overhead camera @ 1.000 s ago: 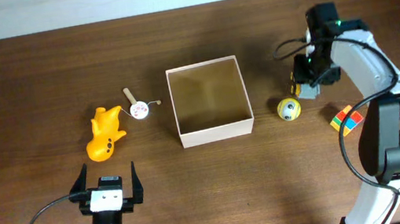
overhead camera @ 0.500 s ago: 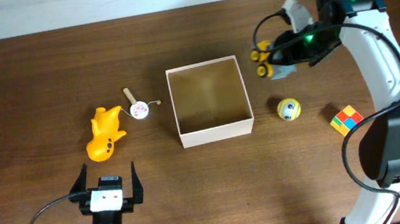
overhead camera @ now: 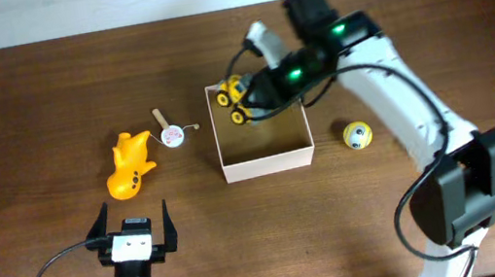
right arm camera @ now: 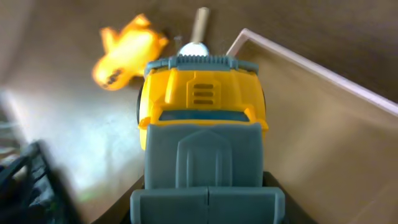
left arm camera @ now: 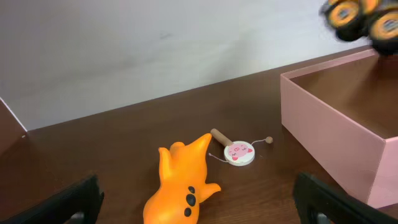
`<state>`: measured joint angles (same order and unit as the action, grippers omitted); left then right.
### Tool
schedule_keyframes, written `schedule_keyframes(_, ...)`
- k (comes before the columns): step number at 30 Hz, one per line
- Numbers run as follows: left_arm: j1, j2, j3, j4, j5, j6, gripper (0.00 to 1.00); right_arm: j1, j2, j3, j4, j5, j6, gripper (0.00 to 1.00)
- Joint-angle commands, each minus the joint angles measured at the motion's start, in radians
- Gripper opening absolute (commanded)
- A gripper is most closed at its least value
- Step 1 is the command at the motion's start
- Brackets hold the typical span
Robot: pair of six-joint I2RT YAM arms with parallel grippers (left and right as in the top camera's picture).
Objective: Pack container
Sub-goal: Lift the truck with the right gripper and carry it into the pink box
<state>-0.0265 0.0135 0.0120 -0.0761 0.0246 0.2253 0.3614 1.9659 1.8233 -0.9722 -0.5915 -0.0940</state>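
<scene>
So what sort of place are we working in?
Probably a robot test bench: dark wooden table against a plain white wall, with the container, an orange toy and a ball laid out.

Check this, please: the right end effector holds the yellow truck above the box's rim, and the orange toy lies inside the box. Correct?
No: the orange toy lies on the table, outside the box, as the overhead view shows. The rest is right.

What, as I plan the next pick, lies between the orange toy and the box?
A small drum toy lies between orange toy and container; overhead view shows it.
</scene>
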Motion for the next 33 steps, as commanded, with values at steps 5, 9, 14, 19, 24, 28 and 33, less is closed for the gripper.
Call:
schedule_keyframes(5,0.004,-0.008,-0.003,-0.006,-0.003,0.015,0.99,0.18,-0.015,0.024,0.069,0.557,0.368,0.36)
schedule_keyframes(9,0.004,-0.008,-0.003,-0.006,-0.003,0.015,0.99,0.225,0.012,0.022,0.071,0.643,0.423,0.36)
schedule_keyframes(14,0.004,-0.008,-0.003,-0.006,-0.003,0.015,0.99,0.235,0.053,0.017,0.072,0.665,0.472,0.36)
schedule_keyframes(19,0.004,-0.008,-0.003,-0.006,-0.003,0.015,0.99,0.233,0.087,0.017,0.076,0.667,0.496,0.36)
schedule_keyframes(24,0.004,-0.008,-0.003,-0.006,-0.003,0.015,0.99,0.241,0.122,0.016,0.08,0.666,0.504,0.36)
schedule_keyframes(28,0.004,-0.008,-0.003,-0.006,-0.003,0.015,0.99,0.248,0.151,0.016,0.11,0.655,0.522,0.36)
schedule_keyframes(33,0.004,-0.008,-0.003,-0.006,-0.003,0.015,0.99,0.253,0.186,0.016,0.14,0.64,0.56,0.36)
